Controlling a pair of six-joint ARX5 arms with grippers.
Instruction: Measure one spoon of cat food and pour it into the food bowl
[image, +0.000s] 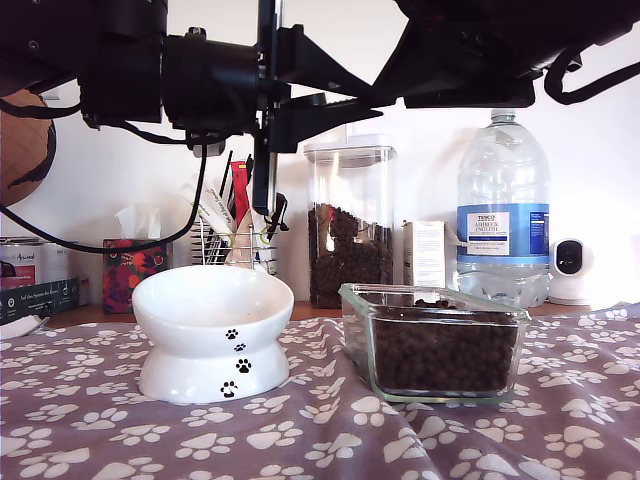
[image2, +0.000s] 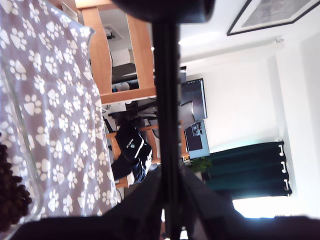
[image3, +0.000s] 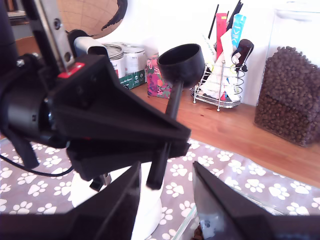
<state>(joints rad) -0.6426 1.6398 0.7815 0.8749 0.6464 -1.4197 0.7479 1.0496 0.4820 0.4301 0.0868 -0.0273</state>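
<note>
The black spoon (image3: 176, 95) stands upright, cup (image3: 182, 62) on top, and my first gripper (image3: 182, 144) is shut on its handle (image: 265, 170). The first wrist view looks along that handle (image2: 167, 125) from my first gripper (image2: 167, 220). I cannot see inside the cup. In the exterior view my first gripper (image: 270, 100) hangs high above the white food bowl (image: 213, 310), and the bowl's inside is partly visible. My second gripper (image3: 167, 200) is open and holds nothing. It faces the spoon from the exterior view's right. Cat food (image: 440, 350) fills a clear glass dish (image: 372, 335) to the bowl's right in that view.
A tall clear canister (image: 348, 225) of kibble and a water bottle (image: 503, 210) stand behind the dish. A wire rack of sticks (image: 235, 235), a tissue box (image: 130, 265) and tins line the back. A paw-print cloth (image: 320, 430) covers the table.
</note>
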